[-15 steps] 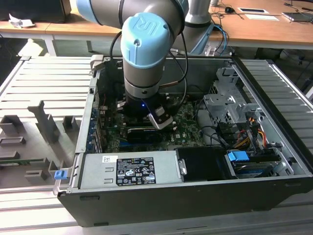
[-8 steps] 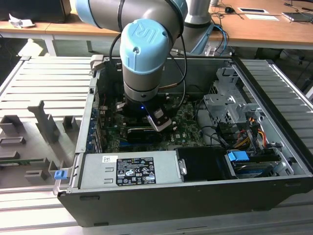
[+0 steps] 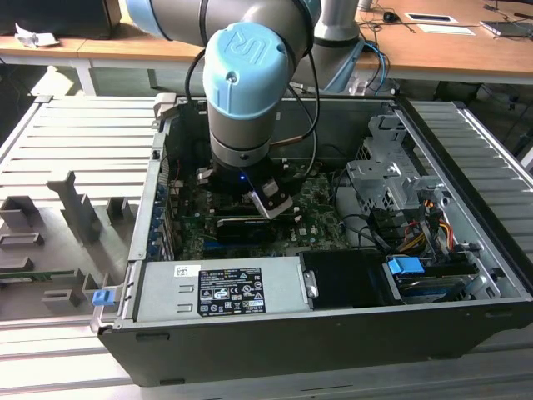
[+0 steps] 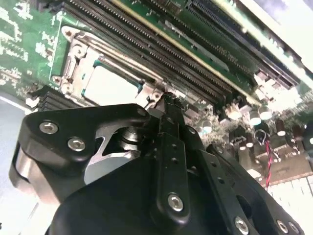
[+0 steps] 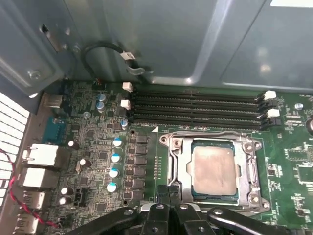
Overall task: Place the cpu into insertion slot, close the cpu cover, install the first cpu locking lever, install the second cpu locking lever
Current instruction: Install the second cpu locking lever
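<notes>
Inside the open computer case (image 3: 466, 250), my hand (image 5: 168, 192) hangs just beside the socket's edge, fingertips pressed together and holding nothing. The chip (image 5: 213, 169) sits seated in the socket (image 5: 213, 171) directly ahead of the fingertips, with the metal cover (image 5: 254, 169) down around it. I judge the locking levers need slow, level pushes.

robot lab: wooden desks (image 3: 450, 50) behind, open pc case (image 3: 333, 333) on slatted metal bench (image 3: 75, 142).
</notes>
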`<control>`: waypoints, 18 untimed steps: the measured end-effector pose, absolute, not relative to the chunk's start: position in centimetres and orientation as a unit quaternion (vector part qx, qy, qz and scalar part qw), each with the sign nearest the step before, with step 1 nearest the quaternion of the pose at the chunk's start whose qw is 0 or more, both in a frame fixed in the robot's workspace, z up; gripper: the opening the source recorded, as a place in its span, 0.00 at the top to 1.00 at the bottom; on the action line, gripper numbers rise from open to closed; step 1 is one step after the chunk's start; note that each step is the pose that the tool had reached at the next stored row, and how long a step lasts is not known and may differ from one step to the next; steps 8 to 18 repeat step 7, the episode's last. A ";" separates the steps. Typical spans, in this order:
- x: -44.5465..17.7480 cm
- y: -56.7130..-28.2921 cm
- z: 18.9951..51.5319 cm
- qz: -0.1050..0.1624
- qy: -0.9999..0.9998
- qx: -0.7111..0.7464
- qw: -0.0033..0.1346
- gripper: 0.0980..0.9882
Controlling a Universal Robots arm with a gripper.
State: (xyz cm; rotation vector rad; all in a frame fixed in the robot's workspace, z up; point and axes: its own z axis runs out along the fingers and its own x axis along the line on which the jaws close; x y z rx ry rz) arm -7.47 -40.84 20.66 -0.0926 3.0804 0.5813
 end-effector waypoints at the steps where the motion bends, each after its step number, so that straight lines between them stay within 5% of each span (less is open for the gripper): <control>1: -7.5 -40.8 20.8 0.185 0.982 -0.030 0.003 0.99; 18: -7.5 -40.8 21.5 0.185 0.982 -0.029 0.003 0.99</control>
